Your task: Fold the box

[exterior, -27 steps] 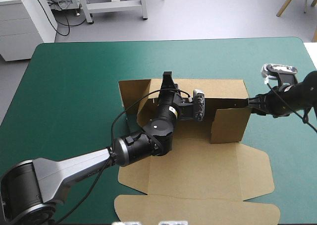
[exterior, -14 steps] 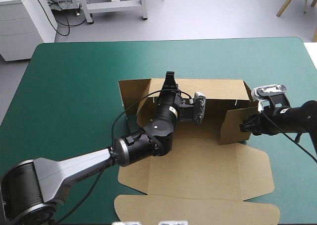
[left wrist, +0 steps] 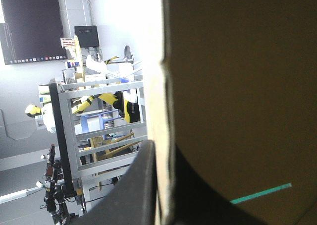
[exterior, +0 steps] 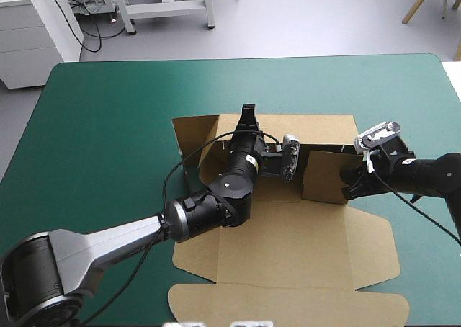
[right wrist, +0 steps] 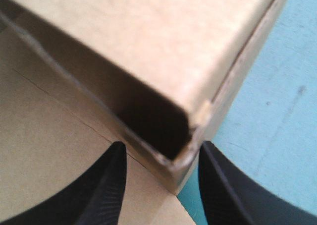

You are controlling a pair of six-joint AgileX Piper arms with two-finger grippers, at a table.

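Observation:
The brown box lies in the middle of the table with its back wall raised and its lid flat toward the front. My left gripper reaches over the box floor to the back wall. In the left wrist view this gripper is shut on the box, the board's edge between the fingers. My right gripper is at the right side wall, which leans inward. Seen from the right wrist, the gripper stands open, a corner of the box between the fingertips.
The lid's front flap lies near the table's front edge. The teal-green cover shows bare to the left, behind and to the right of the box. A left side flap stands partly raised.
My right gripper has moved toward the front and inward, and the right side wall has swung in over the box floor. The left arm has held still.

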